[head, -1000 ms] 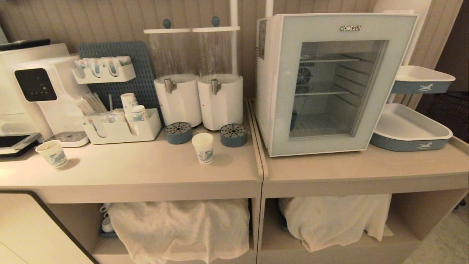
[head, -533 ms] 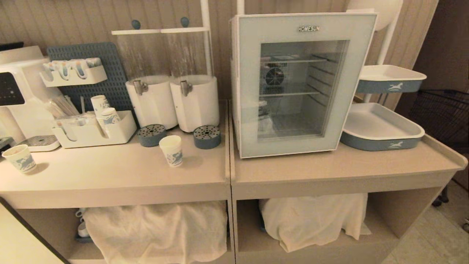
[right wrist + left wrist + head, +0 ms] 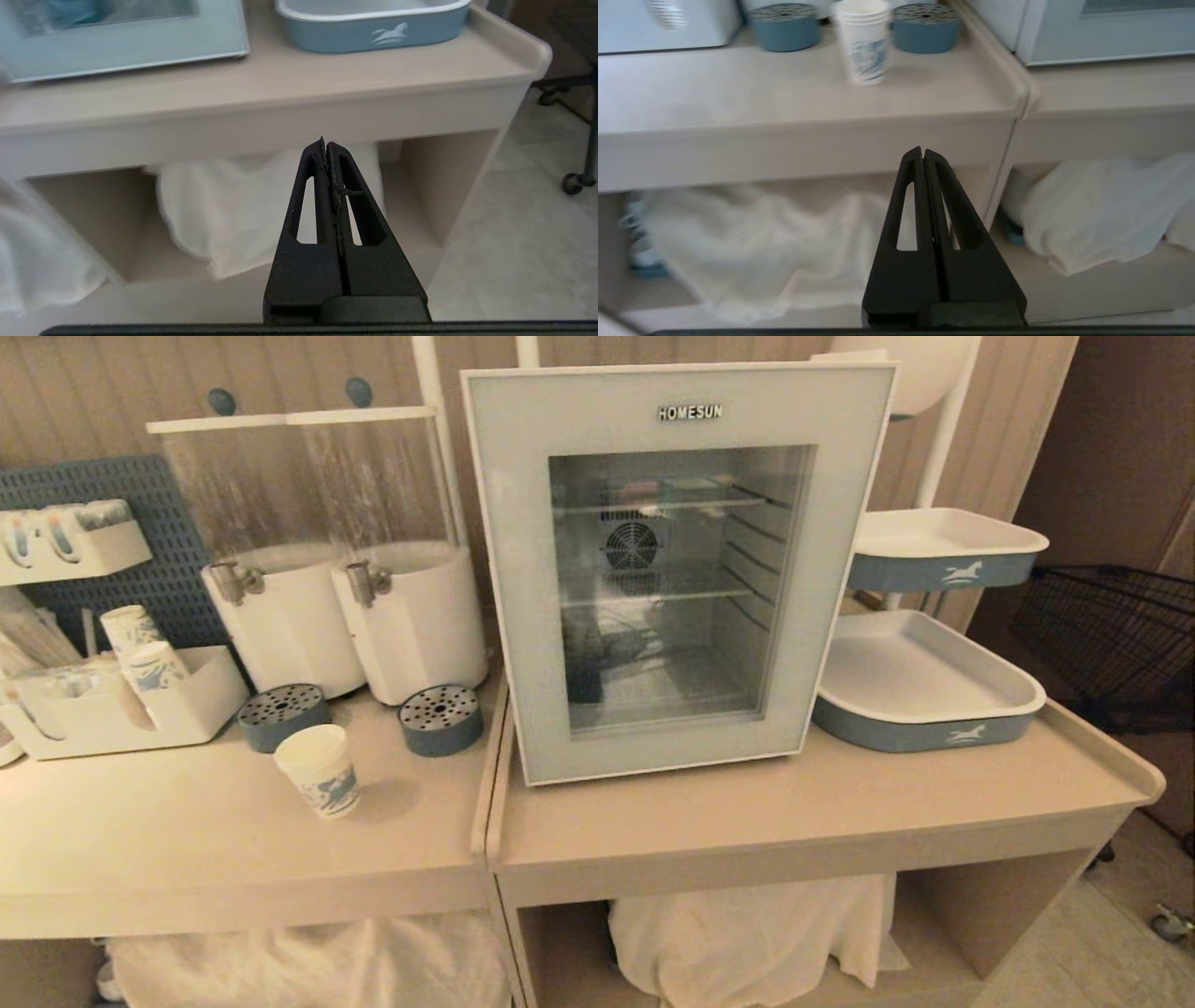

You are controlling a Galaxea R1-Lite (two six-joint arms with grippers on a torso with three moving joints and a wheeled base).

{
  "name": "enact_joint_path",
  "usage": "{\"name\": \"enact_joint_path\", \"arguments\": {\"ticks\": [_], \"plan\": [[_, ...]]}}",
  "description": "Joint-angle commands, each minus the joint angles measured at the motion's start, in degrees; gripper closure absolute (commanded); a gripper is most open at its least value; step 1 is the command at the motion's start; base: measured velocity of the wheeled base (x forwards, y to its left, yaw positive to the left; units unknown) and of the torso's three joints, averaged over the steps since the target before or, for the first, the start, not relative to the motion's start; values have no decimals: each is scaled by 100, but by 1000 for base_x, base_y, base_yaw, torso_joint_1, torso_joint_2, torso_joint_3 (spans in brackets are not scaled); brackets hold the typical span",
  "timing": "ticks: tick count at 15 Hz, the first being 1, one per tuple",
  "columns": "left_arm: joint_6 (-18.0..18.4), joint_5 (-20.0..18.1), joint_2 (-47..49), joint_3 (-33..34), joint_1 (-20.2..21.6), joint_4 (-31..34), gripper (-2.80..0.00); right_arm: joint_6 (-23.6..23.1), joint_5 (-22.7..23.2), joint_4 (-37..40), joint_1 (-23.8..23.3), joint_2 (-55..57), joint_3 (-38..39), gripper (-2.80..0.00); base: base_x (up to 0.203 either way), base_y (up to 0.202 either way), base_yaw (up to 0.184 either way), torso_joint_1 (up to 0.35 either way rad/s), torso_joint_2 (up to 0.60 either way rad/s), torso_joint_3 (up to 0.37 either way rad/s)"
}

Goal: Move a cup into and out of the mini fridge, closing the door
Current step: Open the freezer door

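Nothing on the counter has shifted; the whole robot has moved rightward since a second ago, so the mini fridge [image 3: 681, 569] now sits mid-picture. Its door [image 3: 672, 747] is shut, and through the glass two wire shelves can be seen. One cup [image 3: 319, 771] stands upright and empty on the counter, beyond and above the left gripper [image 3: 923, 154], whose jaws are pressed together on nothing. Behind the cup sit two dispensers [image 3: 341, 616] and two blue drip cups [image 3: 441, 719]. Two empty trays [image 3: 920, 686] lie beyond the right gripper [image 3: 325, 144], its jaws likewise closed and empty.
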Motion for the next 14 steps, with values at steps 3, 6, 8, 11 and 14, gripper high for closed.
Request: {"name": "enact_joint_path", "arguments": {"ticks": [3,6,8,11,14], "plan": [[-24,0,6,8,5,-42,0,-2,-5,2,1,8,-1,0,177,-180,-13,1,1,2],[-24,0,6,8,5,-42,0,-1,-5,2,8,8,-1,0,17,-48,-17,1,2,3],[-24,0,5,8,5,-35,0,-3,-5,2,1,8,-1,0,0,0,0,0,0,0],[-24,0,-2,8,5,-42,0,4,-5,2,4,8,-1,0,-26,0,2,-1,2,1],[-24,0,6,8,5,-33,0,5,-5,-6,1,8,-1,0,-168,0,4,1,0,2]]}}
